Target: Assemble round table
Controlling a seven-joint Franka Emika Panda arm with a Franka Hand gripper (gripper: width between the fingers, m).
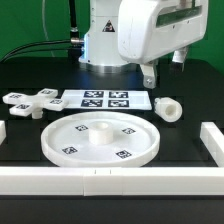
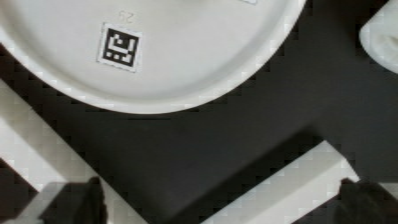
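White plastic on a black surface, fenced by long white border bars along the edge nearest the exterior camera and along both side edges.

Largest of the set: the round disc. Flat, rim up, centred close to that near edge, tags showing on its face, nothing fitted into it.

Behind it, toward the far edge: the marker board, flat, carrying no part.

Next in size: the cross-shaped foot. Loose near the edge on the exterior view's left, apart from the disc.

Then the cylinder post. Seemingly on its side, toward the edge on the exterior view's right, near the disc yet not touching it.

Last: the end effector. Hangs above the surface on the post's side, further toward the far edge. Fingers spread wide in the wrist view, with nothing between them but dark surface and white border bars, and a large part of the disc's face beyond.

Judged from this: no joint made, all three parts separate, assembly barely begun. Probably left to do: grasp the post, seat it at the disc's middle, then fix the foot onto the post.
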